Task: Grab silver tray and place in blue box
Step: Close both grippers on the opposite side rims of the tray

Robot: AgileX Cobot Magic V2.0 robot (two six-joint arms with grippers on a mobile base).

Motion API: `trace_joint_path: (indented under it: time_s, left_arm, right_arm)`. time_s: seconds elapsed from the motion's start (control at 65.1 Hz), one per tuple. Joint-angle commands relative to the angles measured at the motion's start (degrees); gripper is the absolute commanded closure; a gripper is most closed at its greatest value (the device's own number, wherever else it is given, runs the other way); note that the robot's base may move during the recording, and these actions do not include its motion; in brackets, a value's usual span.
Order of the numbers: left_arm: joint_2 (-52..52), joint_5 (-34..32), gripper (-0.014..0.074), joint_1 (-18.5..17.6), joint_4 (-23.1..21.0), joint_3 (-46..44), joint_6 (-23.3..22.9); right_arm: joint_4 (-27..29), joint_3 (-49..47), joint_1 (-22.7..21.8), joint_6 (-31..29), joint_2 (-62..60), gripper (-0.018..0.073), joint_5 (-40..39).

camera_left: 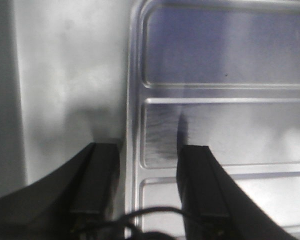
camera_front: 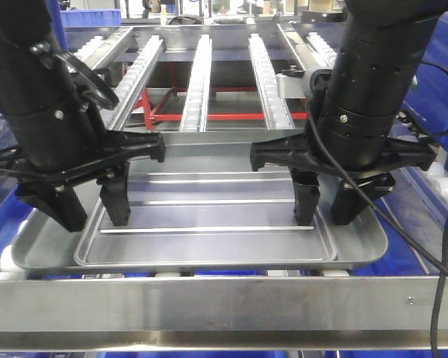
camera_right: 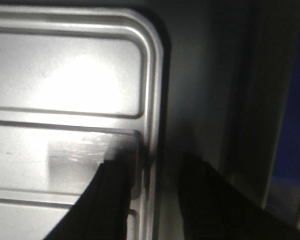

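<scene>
The silver tray (camera_front: 209, 216) is lying flat on a larger grey tray (camera_front: 362, 246). The left claw (camera_front: 89, 216) and right claw (camera_front: 326, 215) are standing open astride its end rims, gripping nothing. It is looking stiff, light and slick, so pinching both rims together is seeming safest.

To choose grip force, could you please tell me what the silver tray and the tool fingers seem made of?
Silver tray: likely brushed metal, steel or aluminium; bright glare, fine scratch lines. Tool fingers: matte black, perhaps plastic or rubber; no shine.

Black arms (camera_front: 41, 112); looping cables (camera_front: 435, 261); silver screws (camera_front: 343, 117); left tool (camera_front: 89, 216) and right tool (camera_front: 328, 212) blocky.
</scene>
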Motion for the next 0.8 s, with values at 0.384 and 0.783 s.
trace_joint_path:
  time_s: [0.384,0.783]
  left_arm:
    - [-1.7,-2.2,0.0384,-0.3,0.8,-1.6,-0.6]
    - [-1.7,-2.2,0.0452,-0.2,1.8,-1.6,-0.6]
  right_arm:
    - [-0.5,-1.5,-0.2,-0.6,-1.9,0.0186,-1.4]
    - [-0.5,-1.5,-0.2,-0.6,-1.9,0.0186,-0.3]
